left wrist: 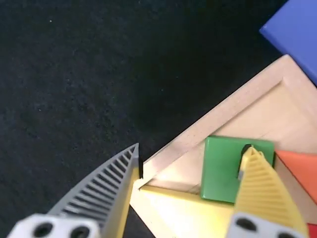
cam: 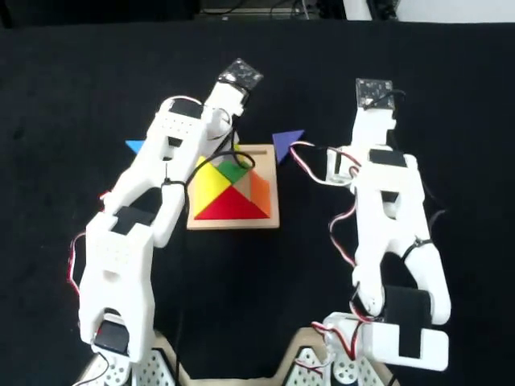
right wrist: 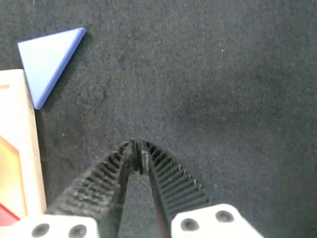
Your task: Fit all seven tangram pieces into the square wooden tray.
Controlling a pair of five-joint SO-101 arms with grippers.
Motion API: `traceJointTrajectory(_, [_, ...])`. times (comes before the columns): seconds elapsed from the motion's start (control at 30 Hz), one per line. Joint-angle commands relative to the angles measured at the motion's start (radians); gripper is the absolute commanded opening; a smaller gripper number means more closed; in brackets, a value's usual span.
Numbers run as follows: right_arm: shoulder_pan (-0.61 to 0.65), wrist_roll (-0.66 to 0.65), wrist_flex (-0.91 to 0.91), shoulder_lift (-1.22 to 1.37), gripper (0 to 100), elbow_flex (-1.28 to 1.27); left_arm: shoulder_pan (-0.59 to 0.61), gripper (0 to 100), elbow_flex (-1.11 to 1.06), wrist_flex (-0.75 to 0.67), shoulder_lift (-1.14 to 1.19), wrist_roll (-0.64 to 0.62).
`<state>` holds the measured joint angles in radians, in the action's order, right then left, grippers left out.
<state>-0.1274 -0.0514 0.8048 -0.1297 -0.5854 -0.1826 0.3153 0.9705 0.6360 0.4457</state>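
The square wooden tray (cam: 272,201) lies mid-table and holds yellow (cam: 211,185), red (cam: 232,206), orange (cam: 259,190) and green (cam: 234,171) pieces. In the left wrist view my left gripper (left wrist: 192,151) is open and straddles the tray's rim (left wrist: 218,124) at a corner. One fingertip rests over the green square (left wrist: 220,168), the other stands outside the rim. A dark blue triangle (cam: 287,141) lies just off the tray's far right corner. A light blue piece (cam: 135,146) lies to the far left. My right gripper (right wrist: 136,153) is shut on nothing, over bare cloth right of the tray (right wrist: 20,144), short of the blue triangle (right wrist: 47,62).
Black cloth covers the table. The left arm (cam: 173,161) leans over the tray's far left corner and hides part of it. The right arm (cam: 386,201) stands to the right of the tray. The arm bases sit at the near edge.
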Motion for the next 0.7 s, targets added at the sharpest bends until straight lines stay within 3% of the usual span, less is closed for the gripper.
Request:
traceJointTrajectory(0.0, [-0.011,-0.002,-0.018,-0.005,1.1,0.005,0.013,31,0.047,0.003,-0.011,0.012])
traceJointTrajectory(0.2, [-0.011,-0.002,-0.018,-0.005,1.1,0.005,0.002,31,0.047,0.166,-0.026,0.112])
traceJointTrajectory(0.47, [-0.011,-0.002,-0.018,-0.005,1.1,0.005,0.012,31,0.058,0.315,-0.216,0.103])
traceJointTrajectory(0.67, [-0.011,-0.002,-0.018,-0.005,1.1,0.005,0.174,31,0.05,0.35,-0.555,0.132])
